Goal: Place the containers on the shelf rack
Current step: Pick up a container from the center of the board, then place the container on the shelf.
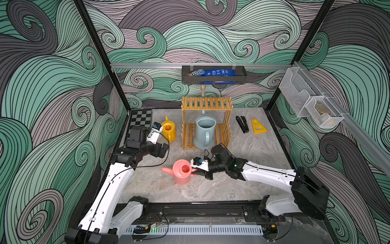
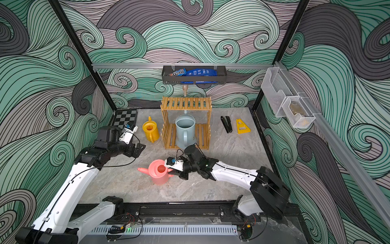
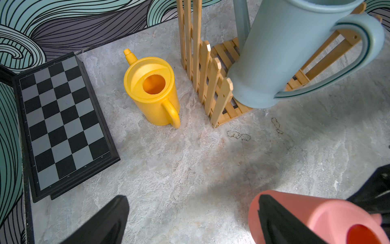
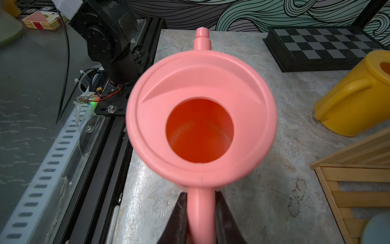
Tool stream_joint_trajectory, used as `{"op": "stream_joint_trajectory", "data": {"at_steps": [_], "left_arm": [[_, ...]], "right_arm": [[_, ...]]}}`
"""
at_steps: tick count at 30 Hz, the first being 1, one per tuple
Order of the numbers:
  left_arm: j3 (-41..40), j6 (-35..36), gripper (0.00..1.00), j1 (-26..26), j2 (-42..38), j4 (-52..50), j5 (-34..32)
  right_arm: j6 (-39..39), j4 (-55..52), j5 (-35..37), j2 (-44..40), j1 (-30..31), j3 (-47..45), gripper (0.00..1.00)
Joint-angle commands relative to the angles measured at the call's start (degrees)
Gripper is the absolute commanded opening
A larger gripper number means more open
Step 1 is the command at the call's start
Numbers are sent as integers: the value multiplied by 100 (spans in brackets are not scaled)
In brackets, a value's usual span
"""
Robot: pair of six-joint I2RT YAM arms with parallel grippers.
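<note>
Three cans, one rack (image 1: 206,103). The blue can (image 1: 204,131) stands on the rack's lower tier, its base at the front edge. The yellow can (image 1: 168,131) stands on the table (image 1: 242,169) just beside the rack, at its 9 o'clock. The pink can (image 1: 181,171) is at the rack's 7 o'clock, well apart, its handle pinched by the right claw (image 4: 201,202). The left claw (image 3: 192,198) gapes wide, holding nothing, at yellow's 6 o'clock. Bare table lies between pink can and rack.

The large watering can (image 1: 203,135) stands on the shelf rack's (image 1: 206,103) lower tier; a small can (image 1: 169,132) sits left of it, a second small can (image 1: 181,175) before it, held above the tabletop (image 1: 253,152).
</note>
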Motion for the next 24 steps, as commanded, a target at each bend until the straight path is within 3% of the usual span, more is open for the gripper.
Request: {"op": "stream_joint_trajectory", "data": {"at_steps": [1,14,24], "left_arm": [[44,-66,99,51,-88,-13,43],[-24,-70,99,42,-86,14,3],[-4,-70,99,72,-52,-23,62]], "right_arm": [[306,49,164,-491,-76,-201,13],[1157,-303,1128,-1983,-471,-490,2],[1959,-999,1803,-2737,-679,132,0]]}}
